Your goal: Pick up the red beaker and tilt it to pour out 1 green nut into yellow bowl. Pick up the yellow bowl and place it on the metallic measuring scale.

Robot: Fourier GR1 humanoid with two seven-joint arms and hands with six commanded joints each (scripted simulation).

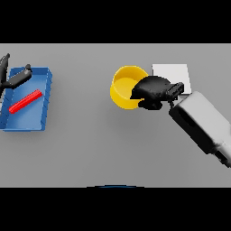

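Fingers of the right hand (152, 90) curl over the yellow bowl (122, 88) rim beside the scale (173, 72), open table (90, 144) leftward.

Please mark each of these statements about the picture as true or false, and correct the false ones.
1. The right hand is at the yellow bowl. True: its curled fingers are on the bowl's right rim.
2. The yellow bowl stands fully on the white scale. False: it is on the grey table, at the scale's left side.
3. A red object lies in the blue tray. True.
4. The blue tray is to the right of the bowl. False: it is far to the left.
5. The left hand is over the bowl. False: it is at the blue tray's upper left corner.
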